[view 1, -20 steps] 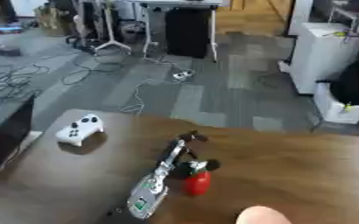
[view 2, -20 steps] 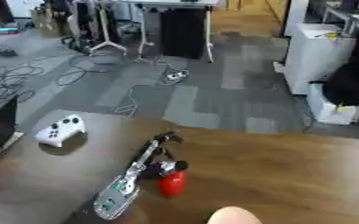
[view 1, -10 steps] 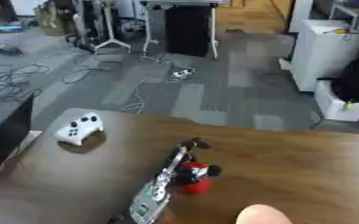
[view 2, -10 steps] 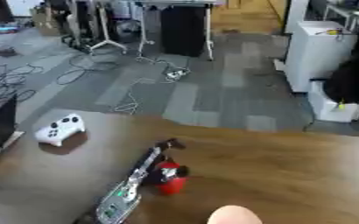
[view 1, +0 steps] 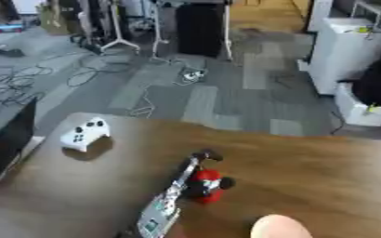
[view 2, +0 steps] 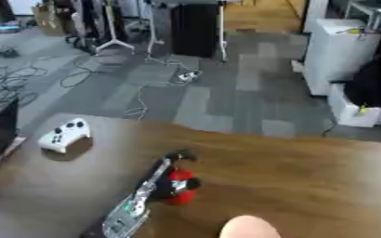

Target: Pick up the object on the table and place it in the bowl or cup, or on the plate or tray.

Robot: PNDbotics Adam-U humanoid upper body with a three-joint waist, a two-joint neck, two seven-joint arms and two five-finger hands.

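Left arm (view 1: pixel 177 195) enters from bottom edge, lower centre-left of frame, reaching up toward centre; hand (view 1: pixel 206 183) at its tip, fingers too blurred to read. Right hand not seen.

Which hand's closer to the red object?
Left, tentatively: a slim silver-black piece, possibly the left arm, lies beside the red object from the bottom edge. Right hand is not in view.

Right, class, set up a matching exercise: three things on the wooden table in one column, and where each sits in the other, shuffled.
Things:
1. white game controller
2. small red object
3. pale rounded object

Places:
A. at the bottom edge of the view
B. near the table's far left
C. mid-table, beside a long silver device

Pairs: 1-B, 2-C, 3-A
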